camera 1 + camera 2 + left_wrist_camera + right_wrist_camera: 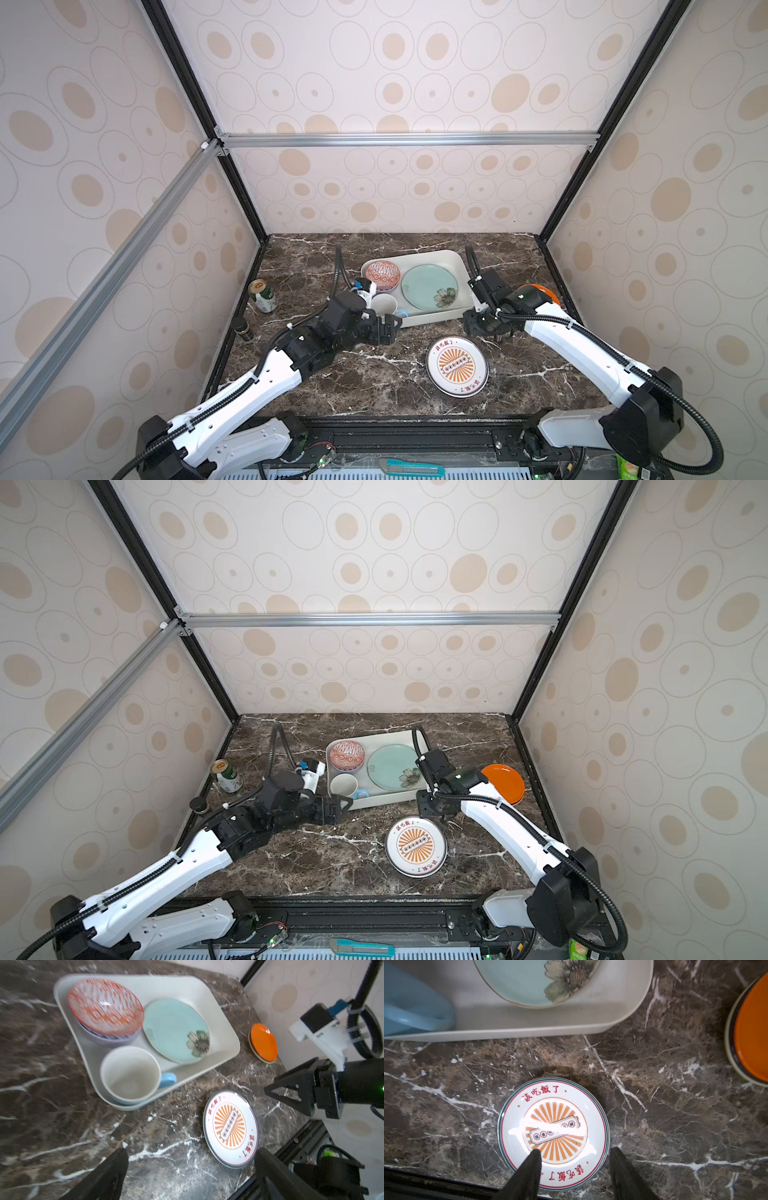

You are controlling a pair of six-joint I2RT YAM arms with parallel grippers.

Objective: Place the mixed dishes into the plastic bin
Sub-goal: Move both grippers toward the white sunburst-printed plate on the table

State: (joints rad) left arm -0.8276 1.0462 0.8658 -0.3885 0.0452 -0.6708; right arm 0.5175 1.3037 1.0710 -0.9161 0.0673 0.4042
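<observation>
- The left gripper point(390, 328) is holding its jaws wide apart with nothing between them, hovering over the marble table point(361, 382).
- The plastic bin point(455, 259) is sitting just ahead of that gripper's fingertips, with its near corner closest to them (whether they are touching its wall I cannot tell).
- The light-blue mug point(384, 304) is standing upright inside the bin, in the corner nearest the left gripper.
- Beyond the mug, the red-white patterned bowl point(382, 274) is resting nested in the lavender bowl point(108, 1041).
- The teal floral plate point(430, 286) is lying in the bin's other half, just beyond the right gripper point(488, 334).
- The right gripper is pointing down with its jaws apart, clamping nothing.
- The orange-sunburst plate point(456, 365) is lying flat on the table below the right gripper, outside the bin. In the right wrist view one fingertip point(534, 1157) is showing over the painted centre and the other past the rim.
- The orange plate point(503, 783) is lying on a pale-rimmed plate point(729, 1043), on the right gripper's outer side, outside the bin.
- The green drink can point(262, 295) and the small dark jar point(243, 328) are standing well apart from the left gripper, on its outer side.
</observation>
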